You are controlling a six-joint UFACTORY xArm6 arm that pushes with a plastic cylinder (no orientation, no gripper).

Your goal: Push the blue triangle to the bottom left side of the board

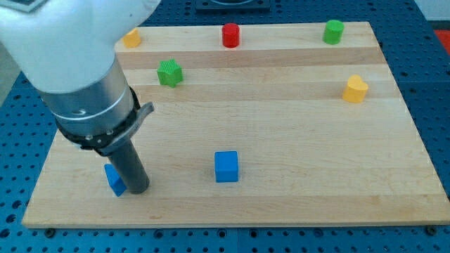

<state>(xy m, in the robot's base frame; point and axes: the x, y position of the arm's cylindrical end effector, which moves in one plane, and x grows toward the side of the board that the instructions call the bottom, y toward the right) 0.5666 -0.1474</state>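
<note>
The blue triangle [114, 180] looks like a small, rigid, light block, the sort that slides readily on the smooth wooden surface [295, 140] and may swivel if shoved off-centre. There is nothing to grip with here: the end effector is a plain dark rod, with no jaws to spread or press together, so the only "hold" is a flat push against one of the block's faces, best aimed through its middle.

My tip [137, 190] sits immediately to the view's right of the blue triangle, apparently touching it or very nearly so; the rod hides part of the block, so its full outline cannot be made out. The triangle already lies near the bottom left corner of the board. I would judge little travel remains, if any.

The blue cube [226, 166] rests well off to the tip's right, the green star [169, 73] far above it.
</note>
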